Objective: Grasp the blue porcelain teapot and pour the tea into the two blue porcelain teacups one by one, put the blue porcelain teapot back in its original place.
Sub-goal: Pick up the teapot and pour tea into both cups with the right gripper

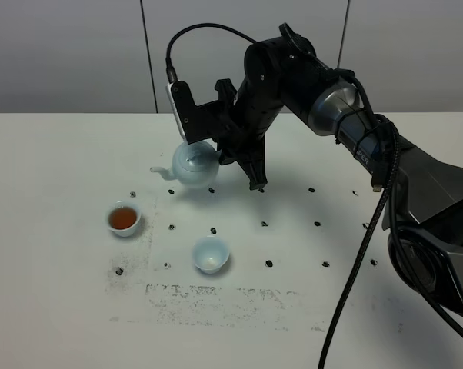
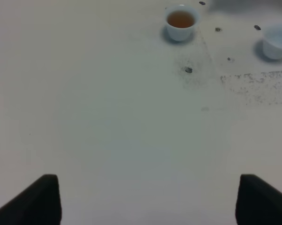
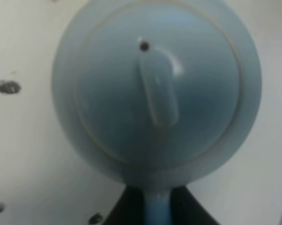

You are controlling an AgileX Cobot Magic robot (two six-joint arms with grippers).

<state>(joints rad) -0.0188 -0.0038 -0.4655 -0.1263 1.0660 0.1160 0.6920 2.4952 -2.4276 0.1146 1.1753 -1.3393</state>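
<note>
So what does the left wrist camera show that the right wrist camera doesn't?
Only the left wrist view: both teacups, the filled teacup holding brown tea and the other teacup looking empty, plus the open left gripper. Only the right wrist view: the blue porcelain teapot from above, its handle clamped in the right gripper. Both: the white table with dark marks.

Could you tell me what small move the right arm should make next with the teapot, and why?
Probably carry the blue porcelain teapot, clamped in the right pincer, toward the empty teacup until its spout hangs above that cup. The other teacup already holds brown tea, while this one looks empty, so it seems to be the pour that is left.
</note>
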